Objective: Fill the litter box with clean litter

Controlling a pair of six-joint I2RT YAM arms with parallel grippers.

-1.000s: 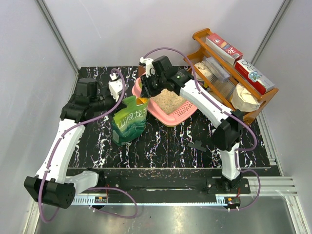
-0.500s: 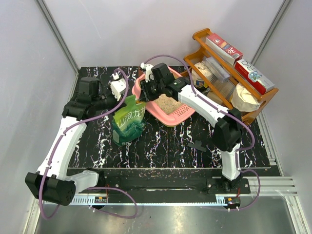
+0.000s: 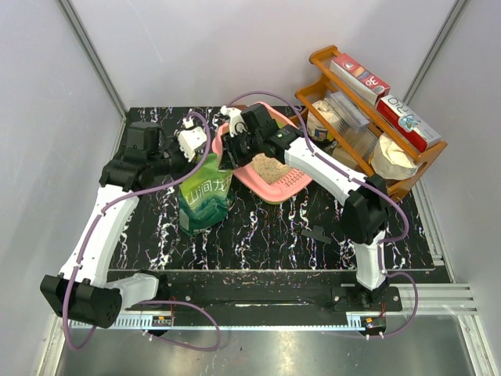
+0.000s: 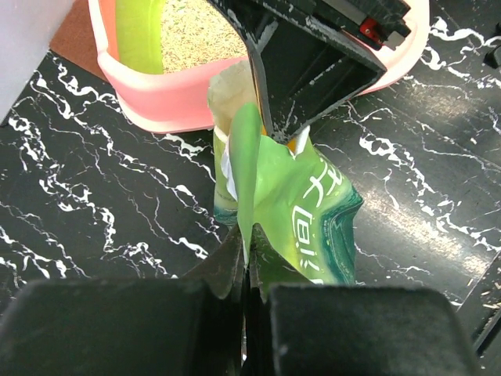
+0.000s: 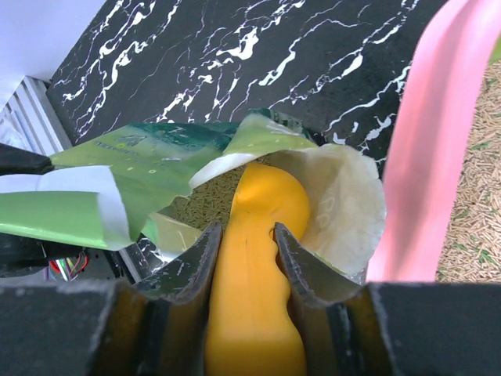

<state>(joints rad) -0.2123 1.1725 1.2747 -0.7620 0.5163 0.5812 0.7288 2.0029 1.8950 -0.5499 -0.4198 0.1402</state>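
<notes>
The pink litter box [image 3: 291, 186] sits mid-table, with beige clean litter [image 3: 268, 166] heaped inside. To its left stands a green bag [image 3: 205, 200]. My left gripper [image 3: 207, 153] is shut on the bag's torn top edge [image 4: 243, 168] and holds the mouth open. My right gripper [image 5: 246, 229] is shut on the handle of a yellow-orange scoop [image 5: 258, 274]. The scoop's bowl is inside the bag mouth, over more clean litter [image 5: 207, 205]. The litter box wall [image 5: 438, 157] is just right of the bag.
A brown wooden rack [image 3: 317, 59] with boxes and jars stands at the back right, close behind the litter box. A small black object [image 3: 315, 233] lies on the black marbled table [image 3: 266, 243] near the right arm's base.
My right arm has moved slightly down at the bag's mouth, carrying the scoop with it. The left gripper has kept its hold on the bag.
</notes>
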